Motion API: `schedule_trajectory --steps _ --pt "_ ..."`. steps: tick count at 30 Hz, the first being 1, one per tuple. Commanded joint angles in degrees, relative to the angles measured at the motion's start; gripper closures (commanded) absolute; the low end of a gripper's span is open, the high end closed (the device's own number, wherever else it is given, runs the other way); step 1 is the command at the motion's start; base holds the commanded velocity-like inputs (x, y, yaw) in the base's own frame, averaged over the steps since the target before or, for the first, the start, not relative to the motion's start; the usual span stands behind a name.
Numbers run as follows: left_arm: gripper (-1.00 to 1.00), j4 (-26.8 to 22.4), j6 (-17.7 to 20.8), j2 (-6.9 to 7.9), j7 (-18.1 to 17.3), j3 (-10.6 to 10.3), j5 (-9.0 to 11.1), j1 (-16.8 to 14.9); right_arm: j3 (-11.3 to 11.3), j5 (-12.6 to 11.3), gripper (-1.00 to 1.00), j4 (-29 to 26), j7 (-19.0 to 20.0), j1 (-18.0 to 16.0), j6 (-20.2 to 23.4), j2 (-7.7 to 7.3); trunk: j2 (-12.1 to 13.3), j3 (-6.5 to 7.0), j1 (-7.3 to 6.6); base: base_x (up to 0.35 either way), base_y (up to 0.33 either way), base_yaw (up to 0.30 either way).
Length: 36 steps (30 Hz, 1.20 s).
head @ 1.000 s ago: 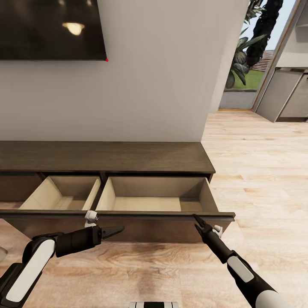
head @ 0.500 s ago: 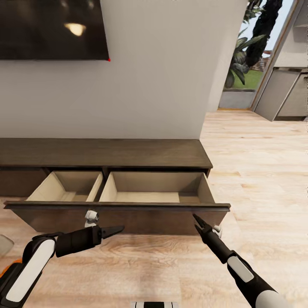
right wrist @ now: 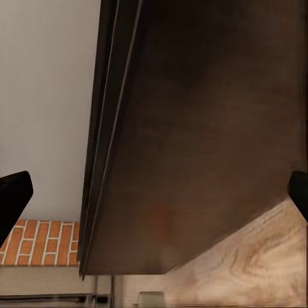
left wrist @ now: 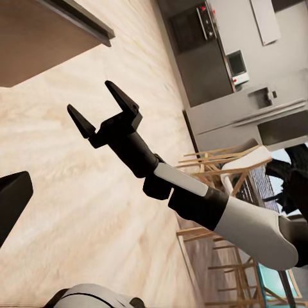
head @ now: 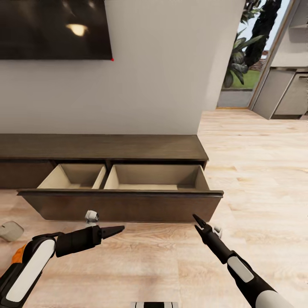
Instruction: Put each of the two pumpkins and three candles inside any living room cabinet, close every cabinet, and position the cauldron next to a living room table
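Note:
The long dark brown cabinet (head: 102, 147) runs along the wall, its wide drawer (head: 124, 205) pulled out with both pale compartments empty. A beige-grey candle (head: 10, 231) lies on the floor at the far left. A sliver of an orange pumpkin (head: 18, 254) peeks from behind my left forearm. My left gripper (head: 117, 230) hangs open over the floor in front of the drawer. My right gripper (head: 196, 219), also seen in the left wrist view (left wrist: 99, 109), is open and empty, just short of the drawer front (right wrist: 205, 128). The cauldron and the table are out of view.
A black TV (head: 51, 28) hangs on the wall above the cabinet. Wooden floor stretches right towards a glass door with plants (head: 244, 55) and grey kitchen units (head: 286, 94). The left wrist view shows kitchen appliances and wooden chairs (left wrist: 218, 173) in the distance.
The whole picture has shifted: the camera backed away from the cabinet, so the drawer looks farther off. The candle and the orange sliver came into view at left. Both arms hold the same pose.

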Motion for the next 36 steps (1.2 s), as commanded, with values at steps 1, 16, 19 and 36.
schedule_trajectory --steps 1,16,19,36 --pt "-1.0 0.0 0.2 0.03 -0.1 0.0 0.1 0.0 0.2 -0.6 -1.0 0.0 0.1 0.0 0.4 -0.05 0.0 -0.04 -0.03 -0.183 0.0 0.0" --pt "-1.0 0.1 0.3 0.03 -0.1 2.6 0.1 0.0 0.2 -1.0 -1.0 0.0 0.0 0.0 0.6 -0.05 0.0 -0.04 -0.03 -0.102 0.0 0.0" --pt "-1.0 0.0 0.3 -0.02 -0.1 3.2 0.2 0.0 0.2 -1.0 -1.0 0.1 0.0 0.0 0.6 -0.05 0.0 -0.04 -0.03 0.0 0.0 0.0" --pt "-1.0 0.3 0.6 0.47 0.5 2.9 1.0 -1.6 0.6 -1.1 -1.0 0.4 -2.1 0.0 1.8 -0.05 0.2 3.72 -0.47 0.0 0.0 0.0"
